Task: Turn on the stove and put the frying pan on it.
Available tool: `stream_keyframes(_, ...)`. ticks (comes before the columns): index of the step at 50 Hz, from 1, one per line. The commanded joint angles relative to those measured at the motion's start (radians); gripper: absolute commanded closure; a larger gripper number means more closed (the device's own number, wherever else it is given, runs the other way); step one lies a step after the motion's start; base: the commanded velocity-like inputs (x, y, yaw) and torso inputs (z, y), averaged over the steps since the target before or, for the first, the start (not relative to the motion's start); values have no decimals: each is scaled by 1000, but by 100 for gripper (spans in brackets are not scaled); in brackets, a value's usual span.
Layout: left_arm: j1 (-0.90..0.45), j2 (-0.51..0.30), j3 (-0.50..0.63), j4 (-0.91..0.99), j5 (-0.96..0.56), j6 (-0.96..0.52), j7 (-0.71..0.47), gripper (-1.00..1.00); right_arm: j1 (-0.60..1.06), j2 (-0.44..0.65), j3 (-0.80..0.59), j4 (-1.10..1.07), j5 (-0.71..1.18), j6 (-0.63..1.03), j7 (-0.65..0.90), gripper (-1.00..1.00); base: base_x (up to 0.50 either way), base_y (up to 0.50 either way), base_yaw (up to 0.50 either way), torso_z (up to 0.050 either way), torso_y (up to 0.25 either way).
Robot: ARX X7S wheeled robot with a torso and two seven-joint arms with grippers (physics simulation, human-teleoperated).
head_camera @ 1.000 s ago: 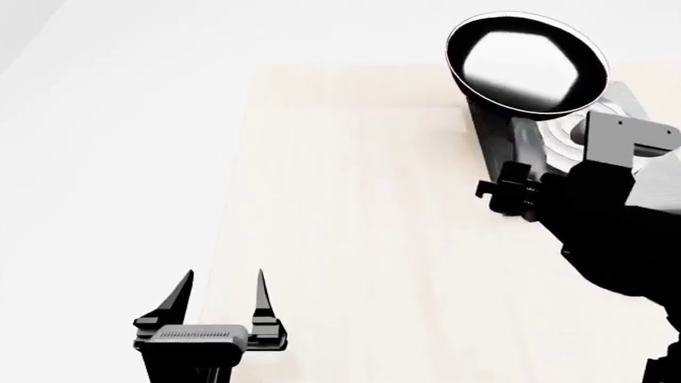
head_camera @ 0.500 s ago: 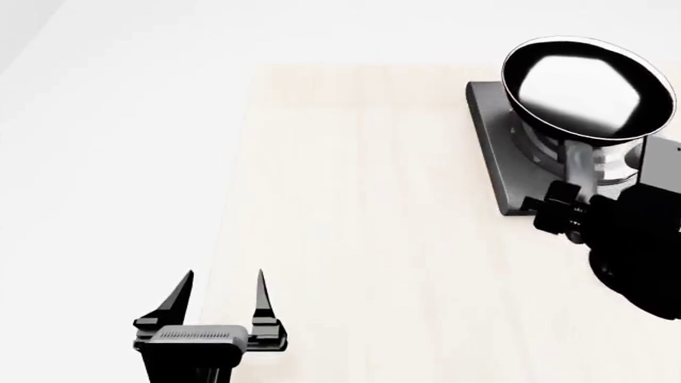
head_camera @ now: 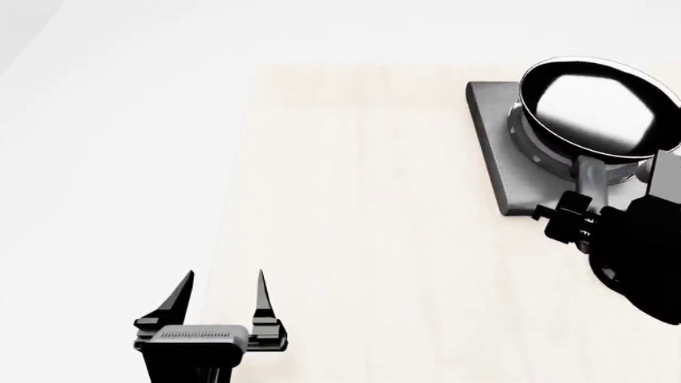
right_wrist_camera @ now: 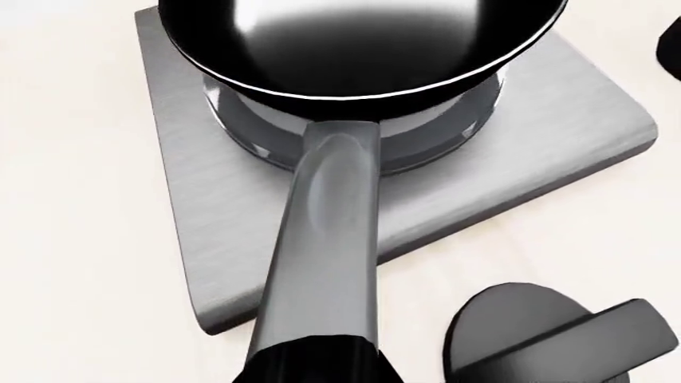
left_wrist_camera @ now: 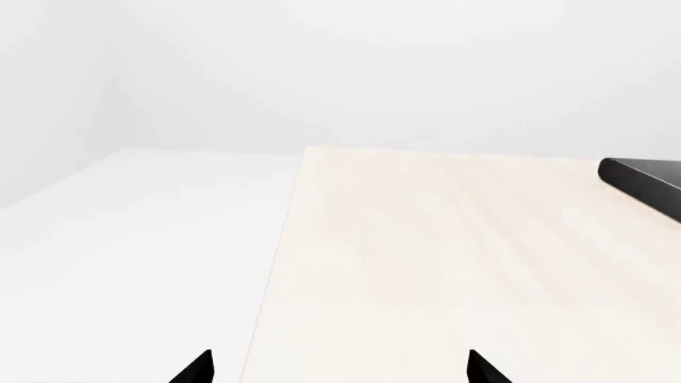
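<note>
The frying pan [head_camera: 596, 108], black with a glossy inside and a thin silvery rim, sits level over the ring burner of the stove [head_camera: 492, 148], a dark grey slab at the table's far right. In the right wrist view the pan [right_wrist_camera: 352, 48] covers the burner and its long handle [right_wrist_camera: 330, 231] runs back into my right gripper [head_camera: 575, 222], which is shut on it. The stove's black round knob [right_wrist_camera: 532, 335] lies on the table beside the handle. My left gripper [head_camera: 220, 289] stands open and empty at the near left.
The pale wooden table [head_camera: 362, 207] stretches between the two arms. Its left edge [left_wrist_camera: 279, 263] passes just under the left gripper. A corner of the stove [left_wrist_camera: 643, 179] shows in the left wrist view. A dark object [right_wrist_camera: 675, 40] peeks in beyond the stove.
My right arm has carried the pan rightward and down, from tilted in the air beside the stove to level over the burner. The left arm has not moved.
</note>
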Motion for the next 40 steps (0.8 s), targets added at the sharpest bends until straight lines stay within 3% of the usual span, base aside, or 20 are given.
stream_keyframes(1,-3,0,2,-5,-1,1,0,-100,16,7,6,20,-54,-40,-37,100,0,0,3,0,0)
stream_keyframes(30,-4,-3,7,-6,-1,4,-5,-100,-3,-6,-20,29,-82,-85,-57,100,0,0,0,0,1)
stream_keyframes(31,-4,-3,7,-6,-1,4,-5,-100,-1,-4,-22,27,-83,-84,-57,-100,0,0,0,0,0)
stream_keyframes(40,-4,-4,9,-6,-1,4,-6,-100,1,4,-18,-17,-57,-52,-30,-100,0,0,0,0,0)
